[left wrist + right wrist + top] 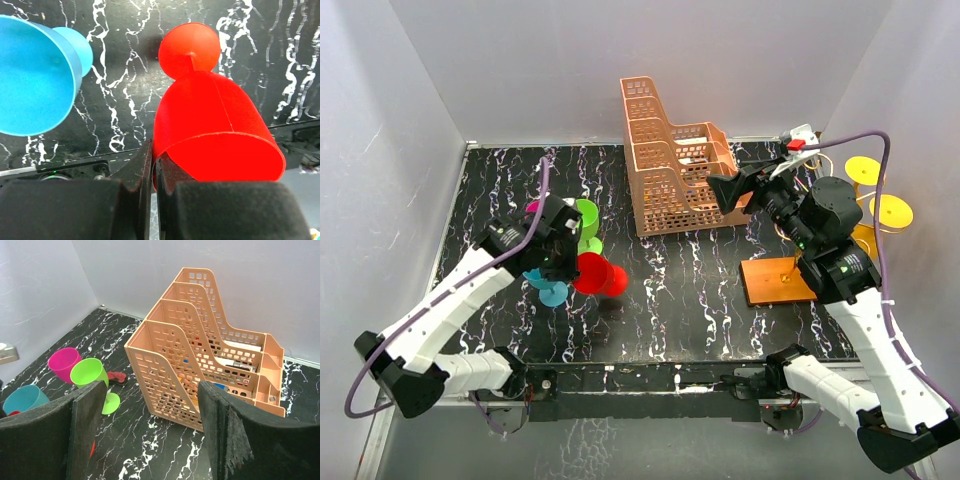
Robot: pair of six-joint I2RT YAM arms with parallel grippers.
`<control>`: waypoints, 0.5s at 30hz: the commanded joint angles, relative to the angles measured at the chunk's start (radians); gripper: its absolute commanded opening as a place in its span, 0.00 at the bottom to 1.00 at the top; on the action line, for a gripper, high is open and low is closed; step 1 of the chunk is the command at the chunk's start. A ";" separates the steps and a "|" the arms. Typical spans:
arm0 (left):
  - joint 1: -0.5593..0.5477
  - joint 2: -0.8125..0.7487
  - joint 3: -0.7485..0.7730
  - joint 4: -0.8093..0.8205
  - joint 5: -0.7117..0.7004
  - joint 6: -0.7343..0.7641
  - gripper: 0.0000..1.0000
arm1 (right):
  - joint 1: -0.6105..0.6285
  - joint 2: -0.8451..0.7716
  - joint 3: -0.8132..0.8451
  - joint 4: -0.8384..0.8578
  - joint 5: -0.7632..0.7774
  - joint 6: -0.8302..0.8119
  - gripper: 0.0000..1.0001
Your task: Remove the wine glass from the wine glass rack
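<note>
Trouble could come on the left side. The left tool (154,161) has its fingers together on the thin rim of the red wine glass (215,120), which hangs on its side above the worktop (670,300), foot pointing away. It is well clear of the surface. That is a pinch on one slick curved wall, so my guess is the glass could swing or slip out. A fall would send it into the blue glass (35,75) just beside it, or on toward the green glass (89,372) and pink glass (64,362).

Over on the right, the right tool (152,395) hangs high, fingers wide apart with nothing between them, facing the peach basket (200,340). Reaching down from there, the arm could snag the wine glass rack (775,281) beneath it, whose thin gold wire looks easy to tip. The rack sits at the worktop's right edge, orange-brown board flat, yellow glasses (863,170) on its hooks.

The red glass is opaque and smooth, with a wide bowl, short stem and round foot.
</note>
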 commanded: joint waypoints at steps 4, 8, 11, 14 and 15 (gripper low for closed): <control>0.009 0.143 0.012 0.005 -0.099 0.110 0.00 | 0.000 -0.044 0.024 0.030 0.012 -0.026 0.80; 0.017 0.183 0.013 0.005 -0.108 0.145 0.00 | 0.001 -0.062 0.015 0.020 0.023 -0.041 0.80; 0.021 0.192 0.016 -0.005 -0.124 0.164 0.03 | 0.001 -0.064 0.012 0.011 0.030 -0.044 0.80; 0.030 0.196 0.027 -0.018 -0.146 0.171 0.15 | 0.000 -0.055 0.011 0.002 0.012 -0.044 0.80; 0.029 0.196 0.025 -0.013 -0.147 0.173 0.18 | 0.000 -0.050 0.014 -0.005 0.006 -0.043 0.80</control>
